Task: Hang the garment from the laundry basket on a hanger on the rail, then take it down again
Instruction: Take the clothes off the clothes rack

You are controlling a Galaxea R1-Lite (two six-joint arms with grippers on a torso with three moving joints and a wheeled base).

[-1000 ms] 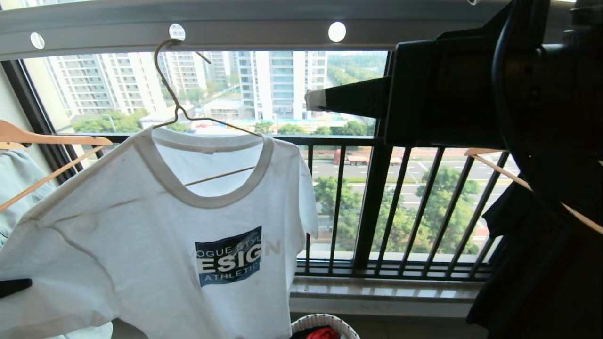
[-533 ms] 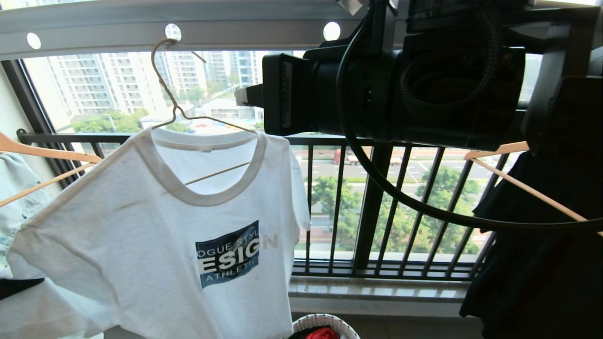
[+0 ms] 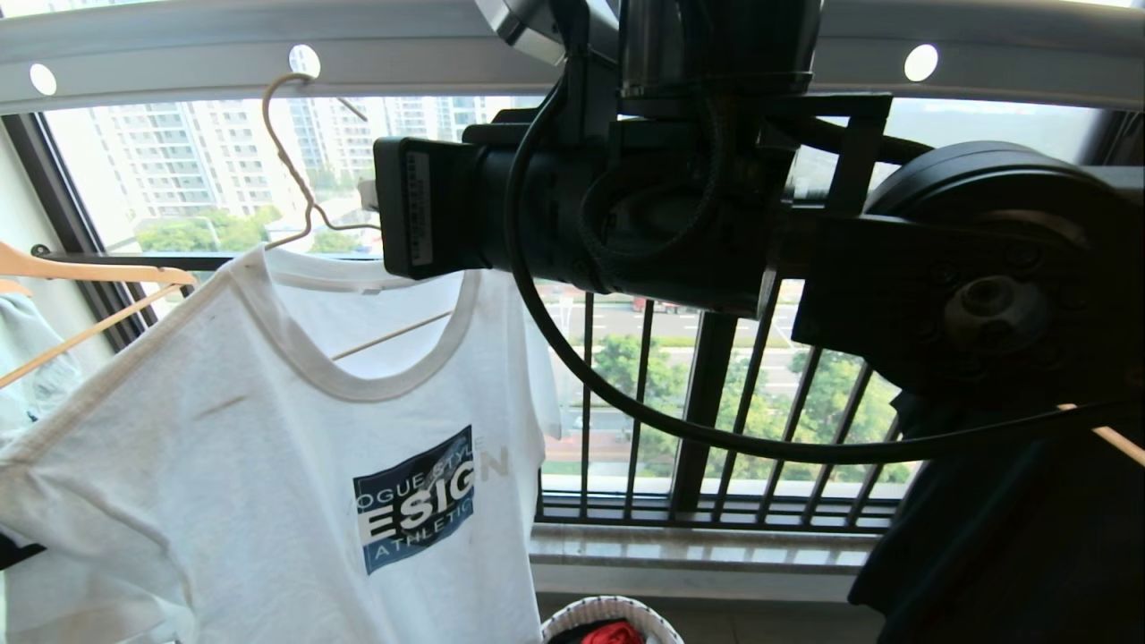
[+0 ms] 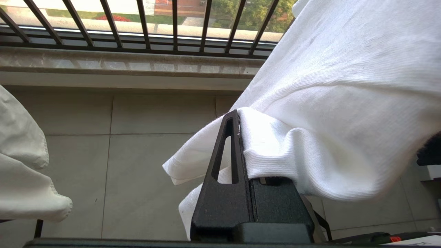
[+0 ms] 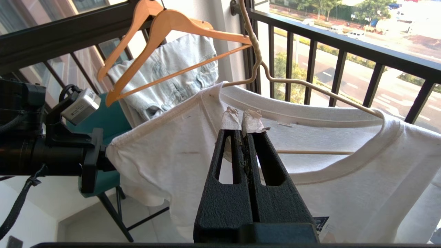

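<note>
The white garment with its blue chest print hangs on the cream wire hanger, whose hook sits in a hole of the grey rail. My left gripper is shut on the garment's sleeve hem, low at the left. My right gripper is shut with nothing in it. Its taped tips hover just in front of the neck opening, under the hanger's twisted neck. In the head view the right arm fills the upper right and the gripper points left at the hanger. The laundry basket stands below.
Wooden hangers with pale denim hang at the left, a black shirt at the right. The black window guard runs behind. A red cloth lies in the basket. A teal chair stands behind the left arm.
My right arm has swung left across the head view, bringing its shut gripper close to the hanger's neck. The rail, with the hanger and garment, has shifted slightly left. The left gripper still holds the sleeve.
</note>
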